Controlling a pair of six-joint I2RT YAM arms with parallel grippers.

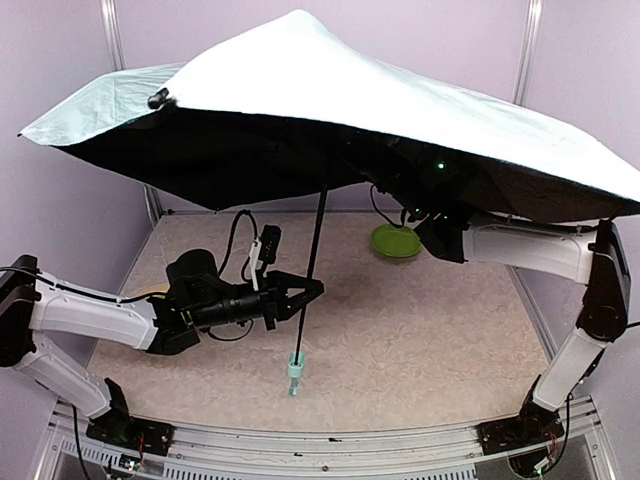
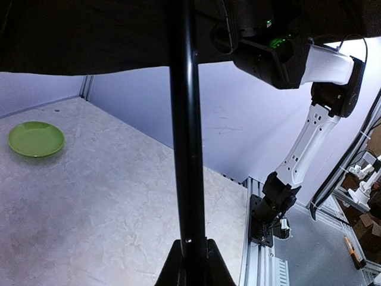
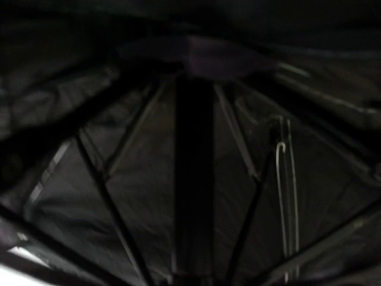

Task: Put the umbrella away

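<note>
Left gripper (image 1: 308, 290): clamped on the thin black shaft (image 1: 314, 250), partway up, above the handle.
Right gripper (image 2: 221, 33): up under the canopy beside the shaft's top; whether its jaws are apart or together, I cannot tell.
Umbrella (image 1: 330, 90): fully open and tilted, its canopy spread across the far side, with the mint handle (image 1: 294, 372) low at near centre.
Progress: looks barely begun. The canopy is still to be collapsed, the shaft shortened and the umbrella stowed.
Hidden: the right wrist view is dark, showing only ribs and shaft. The runner is unclear, as is whether the handle touches the table (image 1: 420, 340).
Around: a green plate (image 1: 396, 241) sits far right, below the canopy.
</note>
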